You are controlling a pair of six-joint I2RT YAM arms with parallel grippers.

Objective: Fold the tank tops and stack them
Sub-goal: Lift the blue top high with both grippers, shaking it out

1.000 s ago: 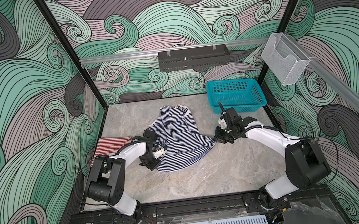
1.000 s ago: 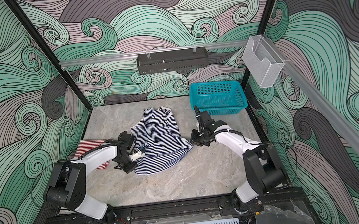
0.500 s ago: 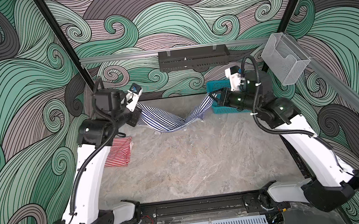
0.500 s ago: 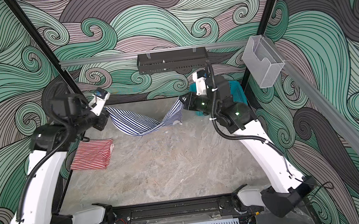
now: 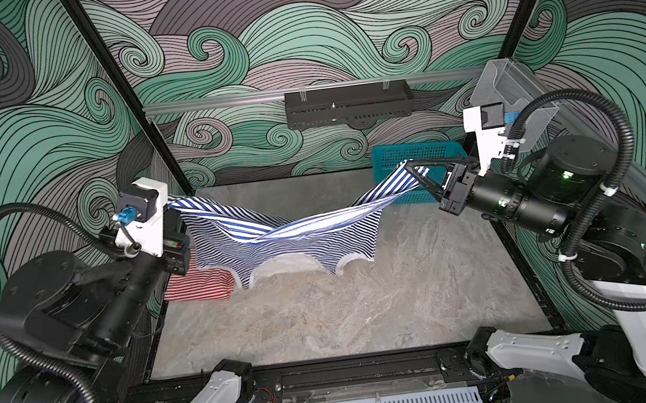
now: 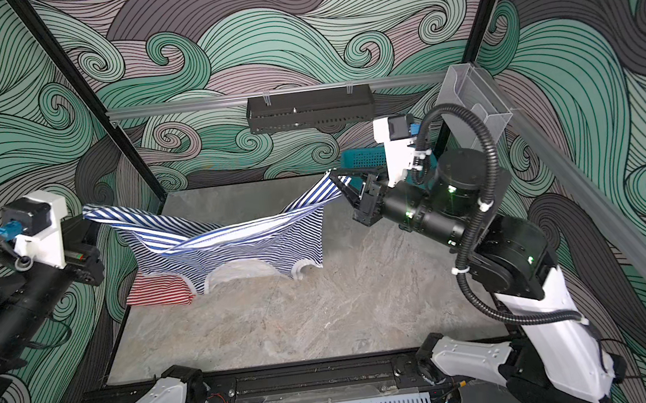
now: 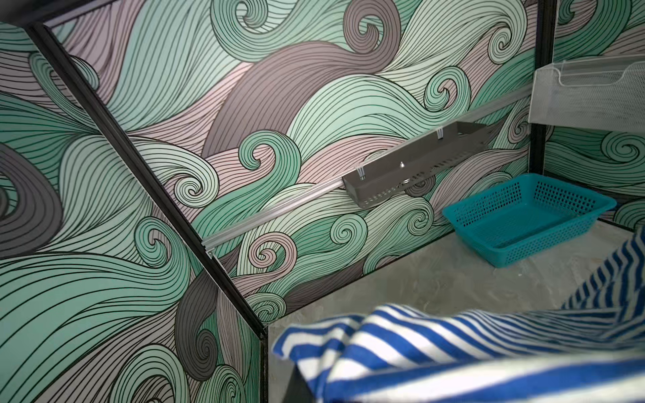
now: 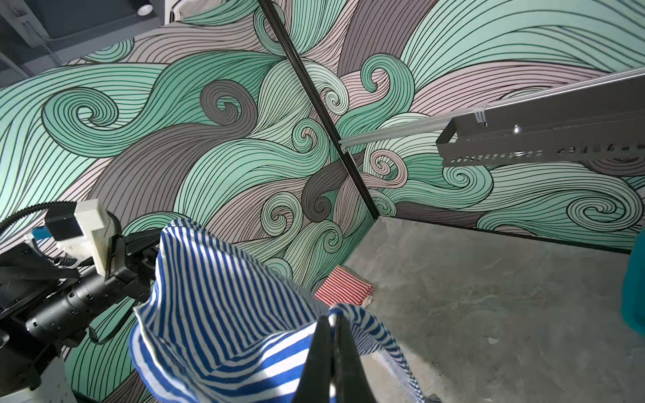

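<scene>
The navy-and-white tank top [image 5: 288,240] [image 6: 234,247] hangs in the air above the table, stretched between my two grippers, with its straps dangling at the bottom. My left gripper [image 5: 172,205] [image 6: 86,217] is shut on its left corner, and the cloth [image 7: 419,349] covers the fingers. My right gripper [image 5: 409,167] [image 6: 330,175] [image 8: 333,321] is shut on the right corner, jaws pressed together over the striped edge [image 8: 216,296]. The red-and-white tank top [image 5: 201,284] [image 6: 160,291] [image 8: 343,288] lies folded on the table by the left wall, partly behind the hanging top.
A teal mesh basket [image 5: 416,155] [image 6: 362,159] [image 7: 523,216] stands at the back right, just behind my right gripper. A black shelf [image 5: 349,104] hangs on the back wall rail. A clear bin [image 5: 507,79] is mounted at the right post. Grey marble tabletop [image 5: 347,312].
Both grippers have risen from the table with the navy-and-white top and pulled apart. It now hangs between them, and the folded red-and-white top shows at the left.
</scene>
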